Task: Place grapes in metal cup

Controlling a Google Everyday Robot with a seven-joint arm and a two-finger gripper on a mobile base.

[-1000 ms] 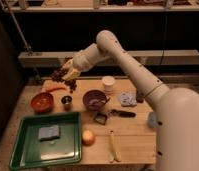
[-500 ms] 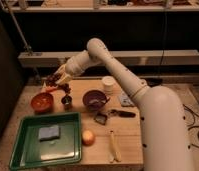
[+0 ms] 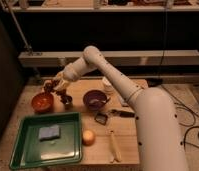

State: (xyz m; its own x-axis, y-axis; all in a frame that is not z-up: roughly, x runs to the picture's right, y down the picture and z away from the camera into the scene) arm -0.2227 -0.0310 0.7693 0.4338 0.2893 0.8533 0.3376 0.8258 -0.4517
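Observation:
My gripper [image 3: 56, 86] hangs over the back left of the wooden table, shut on the grapes [image 3: 50, 86], a dark lumpy cluster at its tip. The metal cup [image 3: 67, 101], small and grey, stands on the table just below and slightly right of the gripper, between the orange-red bowl [image 3: 42, 102] and the purple bowl [image 3: 95, 99]. The grapes hang above the gap between the orange-red bowl and the cup.
A green tray [image 3: 28, 150] with a blue sponge [image 3: 49, 132] fills the front left. A round orange fruit [image 3: 88, 136] and a banana [image 3: 113, 145] lie at the front. A white cup [image 3: 108, 85], a small dark item [image 3: 101, 118] and a dark tool [image 3: 124, 113] sit to the right.
The arm has swung left and down with the grapes, from higher above the table's back left to just over the metal cup and the orange-red bowl.

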